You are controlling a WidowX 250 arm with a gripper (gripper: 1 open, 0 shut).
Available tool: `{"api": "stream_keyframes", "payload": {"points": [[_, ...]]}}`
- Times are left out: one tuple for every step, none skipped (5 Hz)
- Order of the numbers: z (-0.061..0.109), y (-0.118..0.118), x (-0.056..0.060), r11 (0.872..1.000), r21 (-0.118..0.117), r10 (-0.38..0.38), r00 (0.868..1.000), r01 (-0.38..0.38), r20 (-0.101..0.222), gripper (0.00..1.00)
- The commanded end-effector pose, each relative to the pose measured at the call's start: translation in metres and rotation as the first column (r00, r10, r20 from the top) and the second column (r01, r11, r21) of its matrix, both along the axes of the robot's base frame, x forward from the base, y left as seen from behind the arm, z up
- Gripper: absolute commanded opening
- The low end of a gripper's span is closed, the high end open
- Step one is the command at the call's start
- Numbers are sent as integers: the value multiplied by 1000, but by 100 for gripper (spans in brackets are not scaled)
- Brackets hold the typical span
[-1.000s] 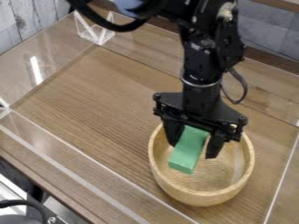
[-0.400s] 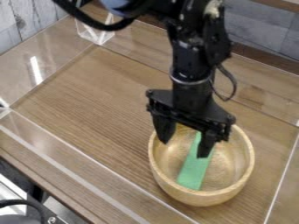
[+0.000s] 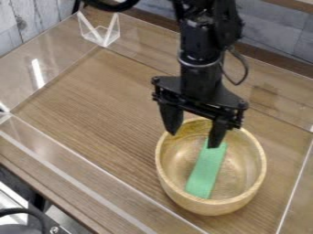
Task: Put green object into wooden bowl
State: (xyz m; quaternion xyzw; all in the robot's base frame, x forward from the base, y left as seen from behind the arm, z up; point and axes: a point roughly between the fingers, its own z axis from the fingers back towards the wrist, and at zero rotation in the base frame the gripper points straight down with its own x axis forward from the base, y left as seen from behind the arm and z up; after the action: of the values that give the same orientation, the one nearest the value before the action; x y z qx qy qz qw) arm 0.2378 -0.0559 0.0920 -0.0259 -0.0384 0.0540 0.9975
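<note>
The green object (image 3: 204, 172), a flat bright green block, lies inside the wooden bowl (image 3: 171, 179), flat on the bowl's floor. The round tan bowl sits near the front right of the wooden table. My gripper (image 3: 195, 129) hangs just above the bowl's far rim, black fingers spread open, nothing between them. The right finger stands close over the block's far end; whether it touches the block does not show.
Clear acrylic walls (image 3: 49, 69) fence the wooden table (image 3: 86, 110) on the left, front and right. A small clear bracket (image 3: 98, 32) stands at the back left. The black arm (image 3: 202, 37) rises over the table's middle right.
The green block has dropped from between the fingers into the bowl and now lies flat there. The gripper has risen and drifted slightly back and left.
</note>
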Motion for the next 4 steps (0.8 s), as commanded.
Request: {"api": "stream_keyframes", "payload": {"points": [[22, -8, 9, 1000, -11, 23, 997, -22, 71, 100], [20, -6, 1, 1000, -14, 25, 997, -24, 71, 100], [17, -3, -8, 999, -14, 30, 997, -29, 69, 100], [12, -3, -15, 998, -14, 68, 995, -67, 70, 100]]}}
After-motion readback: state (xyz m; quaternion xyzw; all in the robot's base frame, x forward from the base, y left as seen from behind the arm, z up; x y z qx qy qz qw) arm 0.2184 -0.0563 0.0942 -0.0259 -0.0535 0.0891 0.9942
